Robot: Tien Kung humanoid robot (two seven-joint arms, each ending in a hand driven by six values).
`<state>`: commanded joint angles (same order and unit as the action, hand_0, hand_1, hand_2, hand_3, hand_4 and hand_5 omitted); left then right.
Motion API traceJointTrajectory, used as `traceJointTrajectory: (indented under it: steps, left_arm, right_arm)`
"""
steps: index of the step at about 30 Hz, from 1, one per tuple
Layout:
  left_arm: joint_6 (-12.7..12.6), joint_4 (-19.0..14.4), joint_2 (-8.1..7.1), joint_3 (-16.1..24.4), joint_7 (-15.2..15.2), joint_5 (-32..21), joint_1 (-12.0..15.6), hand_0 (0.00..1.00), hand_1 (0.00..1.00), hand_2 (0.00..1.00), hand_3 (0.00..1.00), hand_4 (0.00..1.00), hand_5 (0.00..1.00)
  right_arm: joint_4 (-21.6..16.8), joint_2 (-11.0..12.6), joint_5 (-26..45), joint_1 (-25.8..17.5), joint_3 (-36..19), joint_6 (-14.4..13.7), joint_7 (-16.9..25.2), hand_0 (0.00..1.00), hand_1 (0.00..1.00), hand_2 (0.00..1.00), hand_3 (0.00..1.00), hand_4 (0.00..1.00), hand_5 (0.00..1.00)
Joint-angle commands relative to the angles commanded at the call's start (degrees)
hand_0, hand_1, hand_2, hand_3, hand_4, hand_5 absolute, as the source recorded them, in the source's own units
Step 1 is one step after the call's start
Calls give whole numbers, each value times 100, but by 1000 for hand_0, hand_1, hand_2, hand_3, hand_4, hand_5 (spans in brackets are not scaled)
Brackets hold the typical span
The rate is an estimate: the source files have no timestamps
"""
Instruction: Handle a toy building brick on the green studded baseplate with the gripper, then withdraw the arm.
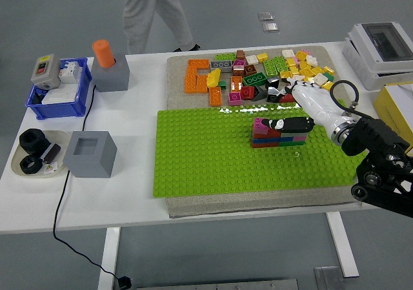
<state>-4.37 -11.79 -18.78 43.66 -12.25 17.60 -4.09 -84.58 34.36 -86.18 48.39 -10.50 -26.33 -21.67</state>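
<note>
Baseplate (213, 154): bright green, studded, rectangular, lying flat on a beige pad on the tabletop. Its left and near areas are bare.

Brick stack (279, 134): stands on the baseplate's far-right part, near the far edge. Layers from the bottom are dark red and green, then blue, then grey and red. A pink brick (260, 124) sits on top at the left end, upright and seated. My black gripper is just above the top to its right.
</note>
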Motion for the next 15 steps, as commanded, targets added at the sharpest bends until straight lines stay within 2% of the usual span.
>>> traceJointTrajectory:
  steps: [4,5,15]
  left_arm:
    - [-4,-2,-1,-3,-2,-9,1,811,809,783,721,867,558]
    - [-5,-3,0,-3,-3,-10,3,811,810,783,721,869,559]
    - [-6,-4,9,-4,-5,-10,2,812,810,783,722,869,558]
  right_arm:
    - [-107,5,0,3,41,-11,7,998,998,998,643,735,485]
    - [-143,4,-8,-1,56,-15,8,998,998,998,648,674,425]
    - [-302,-54,50,-30,204,-51,49,998,998,998,647,650,410]
